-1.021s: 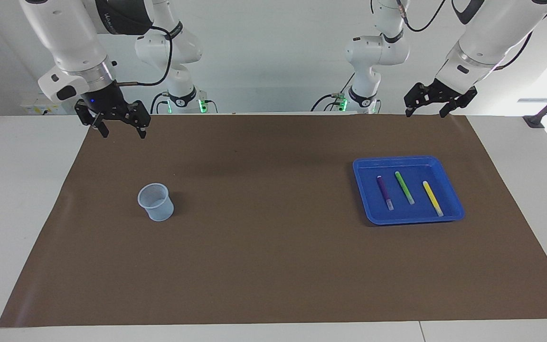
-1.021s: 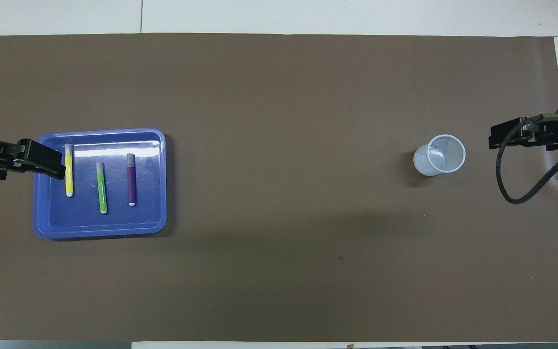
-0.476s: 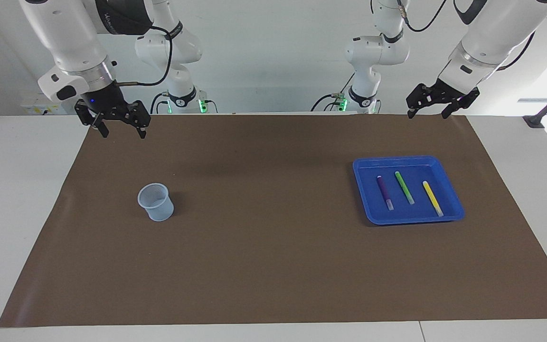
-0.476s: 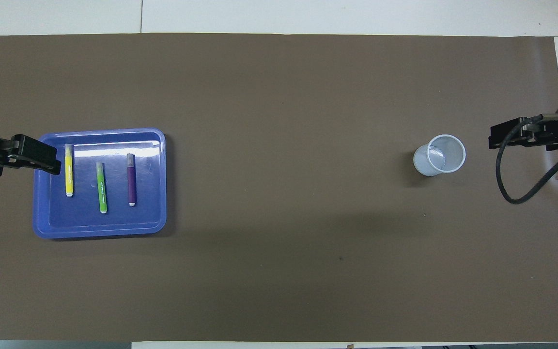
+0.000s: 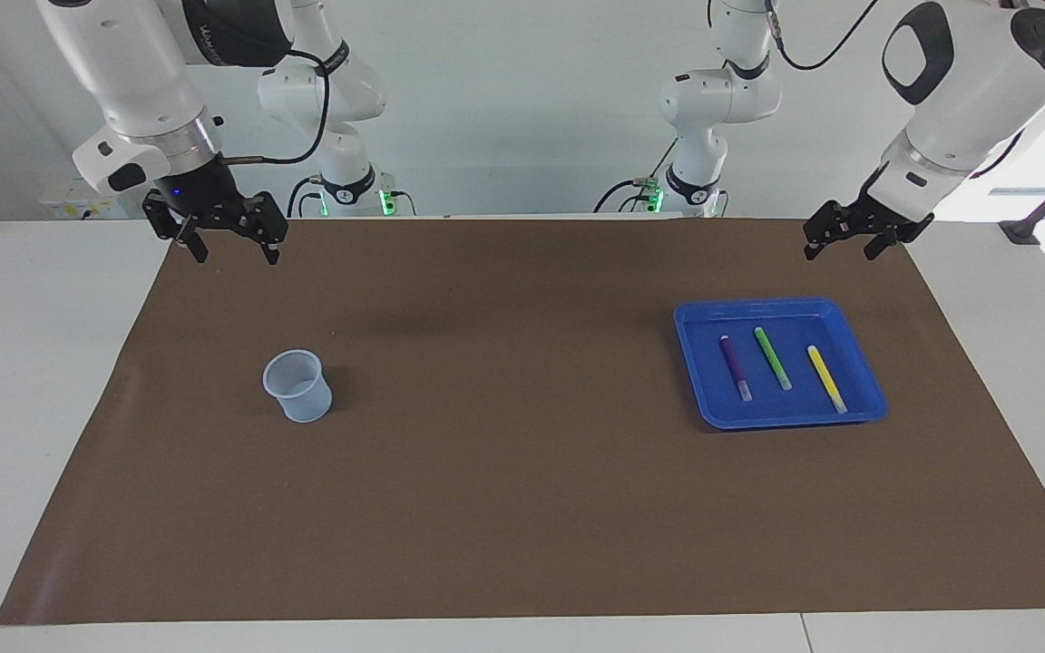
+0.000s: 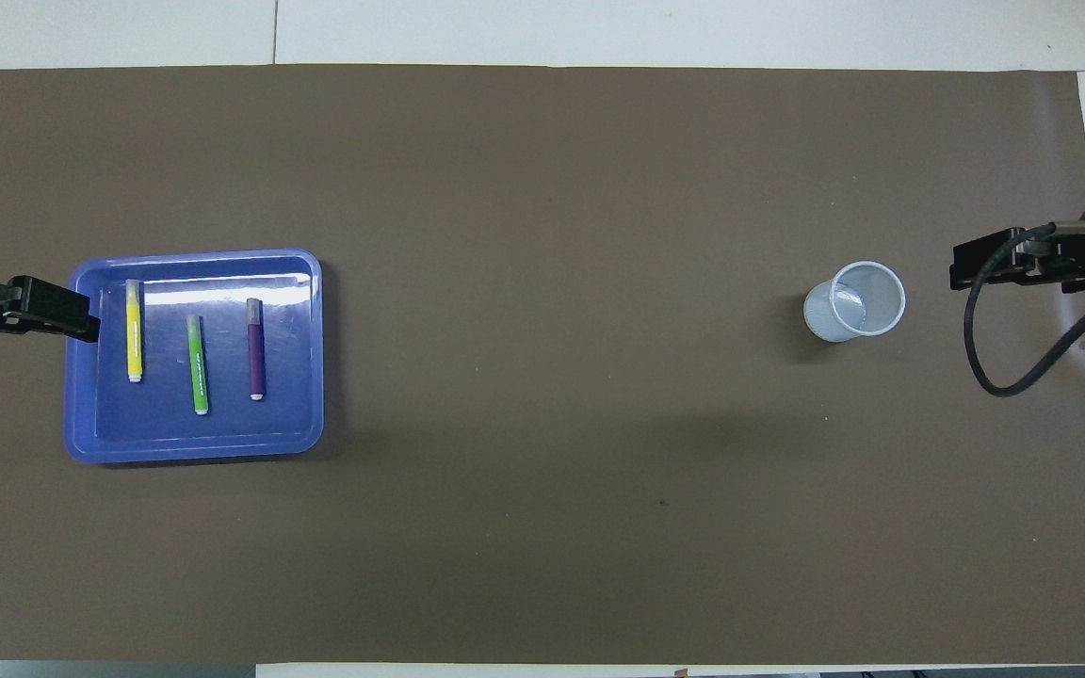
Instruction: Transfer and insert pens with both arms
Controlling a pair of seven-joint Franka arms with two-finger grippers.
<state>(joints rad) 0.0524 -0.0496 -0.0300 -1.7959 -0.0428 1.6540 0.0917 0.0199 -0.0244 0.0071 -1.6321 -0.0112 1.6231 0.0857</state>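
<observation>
While pens (image 5: 775, 359) lie in tray (image 5: 867, 413), cup (image 5: 297, 385) apart; left gripper (image 5: 840, 247), right gripper (image 5: 229, 252) jaws spread.

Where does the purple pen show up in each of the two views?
Facing view: the purple pen lies in the blue tray at the view's right, on the side of the green pen toward the cup.
Overhead view: it lies in the same tray at the view's left, again on the green pen's cup side.
Shared landmark: the blue tray.
</observation>
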